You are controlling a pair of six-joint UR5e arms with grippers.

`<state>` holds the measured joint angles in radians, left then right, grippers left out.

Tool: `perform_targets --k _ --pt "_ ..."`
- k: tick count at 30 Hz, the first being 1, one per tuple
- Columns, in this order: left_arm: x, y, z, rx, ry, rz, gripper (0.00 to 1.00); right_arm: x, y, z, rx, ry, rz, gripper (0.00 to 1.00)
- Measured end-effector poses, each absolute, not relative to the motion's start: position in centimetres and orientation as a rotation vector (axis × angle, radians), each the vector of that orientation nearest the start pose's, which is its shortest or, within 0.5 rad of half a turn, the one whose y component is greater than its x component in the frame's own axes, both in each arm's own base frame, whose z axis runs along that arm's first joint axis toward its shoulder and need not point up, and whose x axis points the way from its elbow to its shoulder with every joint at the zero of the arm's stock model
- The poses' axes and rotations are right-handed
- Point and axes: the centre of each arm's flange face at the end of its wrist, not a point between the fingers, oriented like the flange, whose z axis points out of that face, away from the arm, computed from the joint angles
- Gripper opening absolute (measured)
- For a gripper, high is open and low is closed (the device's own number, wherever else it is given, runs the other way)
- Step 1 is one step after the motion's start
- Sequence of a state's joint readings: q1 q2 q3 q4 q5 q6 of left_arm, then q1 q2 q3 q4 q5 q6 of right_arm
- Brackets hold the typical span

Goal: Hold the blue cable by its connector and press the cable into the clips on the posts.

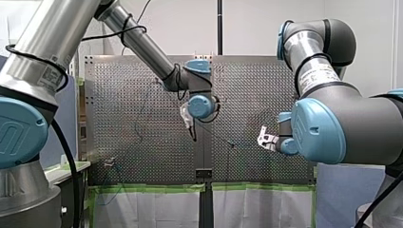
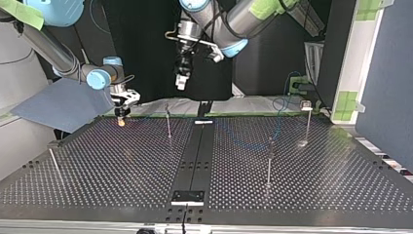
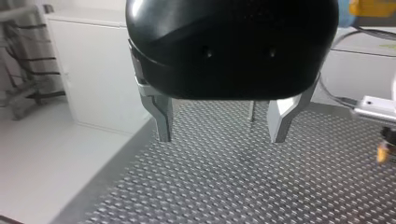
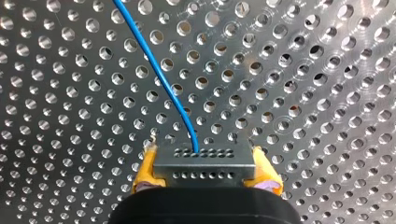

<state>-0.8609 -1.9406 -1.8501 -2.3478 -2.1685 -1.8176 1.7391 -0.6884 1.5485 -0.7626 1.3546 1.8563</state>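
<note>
In the right wrist view my right gripper (image 4: 204,157) has its yellow pads (image 4: 145,171) shut on a grey metal connector (image 4: 205,169). The thin blue cable (image 4: 154,70) leaves the connector and runs ahead over the perforated table (image 4: 303,93). In the top view that gripper (image 2: 121,117) hangs low at the table's far left edge, left of a thin post (image 2: 168,126). My left gripper (image 3: 222,135) stands open, its metal fingers (image 3: 163,122) bare, high above the table's far middle (image 2: 181,82). The cable (image 2: 279,105) loops near the right posts.
More posts stand on the table: one at the top view's right of middle (image 2: 270,163), one at the far right (image 2: 307,122), one near the left edge (image 2: 54,165). A dark rail (image 2: 195,156) runs down the table's middle. Green tape (image 1: 157,188) lines an edge.
</note>
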Motion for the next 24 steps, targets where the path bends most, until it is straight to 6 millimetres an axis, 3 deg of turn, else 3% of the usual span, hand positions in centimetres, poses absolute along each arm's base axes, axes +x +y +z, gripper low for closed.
perform_targets --k 19,24 --pt "26.5 -42.2 25.6 -0.066 1.458 -0.481 1.0 25.9 -63.7 2.6 1.446 -1.344 1.587 0.0" --pt "25.1 -40.4 25.6 -0.065 1.487 -0.447 1.0 24.9 -63.9 4.5 1.428 -1.338 1.521 0.0"
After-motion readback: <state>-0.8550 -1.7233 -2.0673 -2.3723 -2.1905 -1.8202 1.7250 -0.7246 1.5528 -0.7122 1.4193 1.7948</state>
